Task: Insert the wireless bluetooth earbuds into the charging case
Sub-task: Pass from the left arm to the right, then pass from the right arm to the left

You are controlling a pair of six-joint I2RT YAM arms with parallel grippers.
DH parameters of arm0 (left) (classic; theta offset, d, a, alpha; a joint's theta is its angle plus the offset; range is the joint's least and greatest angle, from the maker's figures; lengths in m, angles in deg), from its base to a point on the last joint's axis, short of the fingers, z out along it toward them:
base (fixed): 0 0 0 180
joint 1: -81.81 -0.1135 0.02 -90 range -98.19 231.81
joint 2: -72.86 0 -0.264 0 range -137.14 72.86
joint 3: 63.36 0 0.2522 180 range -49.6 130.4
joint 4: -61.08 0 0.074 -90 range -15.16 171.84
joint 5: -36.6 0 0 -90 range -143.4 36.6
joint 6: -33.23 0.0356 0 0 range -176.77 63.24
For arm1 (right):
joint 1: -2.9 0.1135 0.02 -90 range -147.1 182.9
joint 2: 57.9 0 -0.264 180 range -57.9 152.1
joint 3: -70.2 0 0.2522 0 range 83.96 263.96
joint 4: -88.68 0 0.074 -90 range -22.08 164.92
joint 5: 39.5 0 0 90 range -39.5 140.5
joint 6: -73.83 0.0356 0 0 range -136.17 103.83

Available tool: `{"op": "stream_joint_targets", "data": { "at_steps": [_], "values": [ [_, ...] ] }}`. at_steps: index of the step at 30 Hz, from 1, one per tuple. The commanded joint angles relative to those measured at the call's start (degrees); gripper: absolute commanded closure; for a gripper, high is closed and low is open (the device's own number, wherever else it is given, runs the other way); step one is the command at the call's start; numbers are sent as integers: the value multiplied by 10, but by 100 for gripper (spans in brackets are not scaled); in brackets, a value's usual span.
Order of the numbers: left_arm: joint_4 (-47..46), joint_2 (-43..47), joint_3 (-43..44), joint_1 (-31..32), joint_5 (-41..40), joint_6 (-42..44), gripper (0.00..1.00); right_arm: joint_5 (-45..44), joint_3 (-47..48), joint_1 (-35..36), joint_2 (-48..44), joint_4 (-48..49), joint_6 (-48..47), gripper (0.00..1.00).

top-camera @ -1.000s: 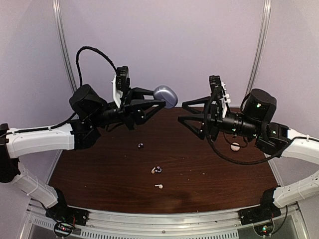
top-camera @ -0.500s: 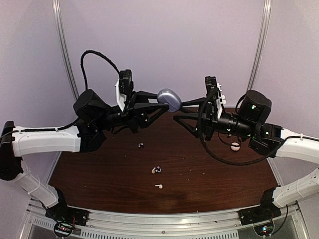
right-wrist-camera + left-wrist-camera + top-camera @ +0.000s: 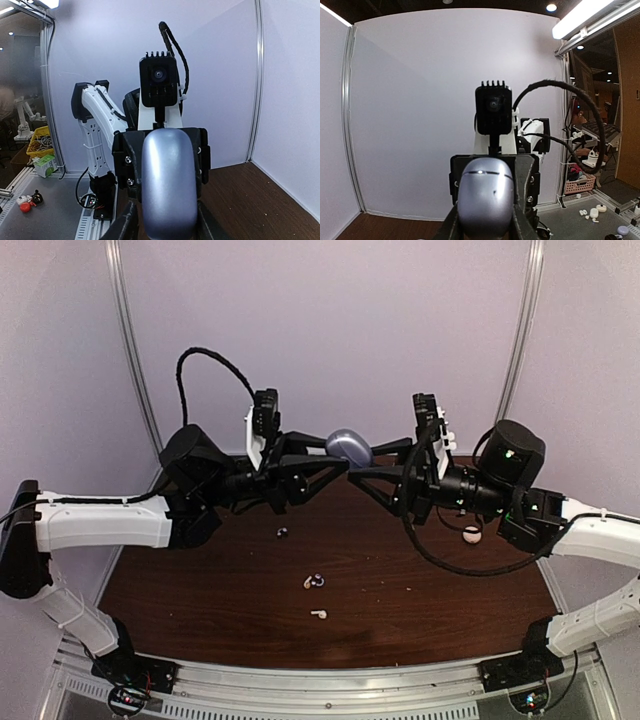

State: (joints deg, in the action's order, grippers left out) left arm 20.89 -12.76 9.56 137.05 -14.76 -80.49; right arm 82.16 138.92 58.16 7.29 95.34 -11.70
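A closed lavender-grey charging case point(image 3: 348, 447) hangs high above the brown table point(image 3: 200, 570), between both arms. My left gripper point(image 3: 338, 454) is shut on it; in the left wrist view the case point(image 3: 485, 197) fills the space between the fingers. My right gripper point(image 3: 360, 464) faces it, jaws spread on either side of the case point(image 3: 168, 180) with a small gap showing. Earbuds lie on the table: a dark one point(image 3: 282, 532), a white and dark pair point(image 3: 314, 581), and a white one point(image 3: 318, 614).
A small round white and pink case point(image 3: 471, 534) lies on the table under the right arm. Purple walls with metal posts point(image 3: 130, 360) close in the back. A metal rail point(image 3: 320, 680) runs along the near edge.
My left gripper has carried the case to the right and slightly down. My right gripper has moved left to meet it, and its jaws now stand around the case.
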Motion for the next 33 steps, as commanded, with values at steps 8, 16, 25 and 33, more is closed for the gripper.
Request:
{"op": "stream_joint_targets", "data": {
  "at_steps": [8, 16, 25, 33],
  "values": [
    [24, 5, 17, 5, 2, 30, 84, 3, 18, 2, -7, -21, -18, 80],
    [222, 65, 19, 5, -13, 123, 62, -10, 18, 2, -27, -107, -36, 86],
    [462, 100, 61, 2, -40, 231, 42, -15, 16, 2, -36, -207, -38, 89],
    [562, 70, 103, 2, 2, 279, 49, -25, 41, 2, -17, -292, -75, 89]
  ]
}}
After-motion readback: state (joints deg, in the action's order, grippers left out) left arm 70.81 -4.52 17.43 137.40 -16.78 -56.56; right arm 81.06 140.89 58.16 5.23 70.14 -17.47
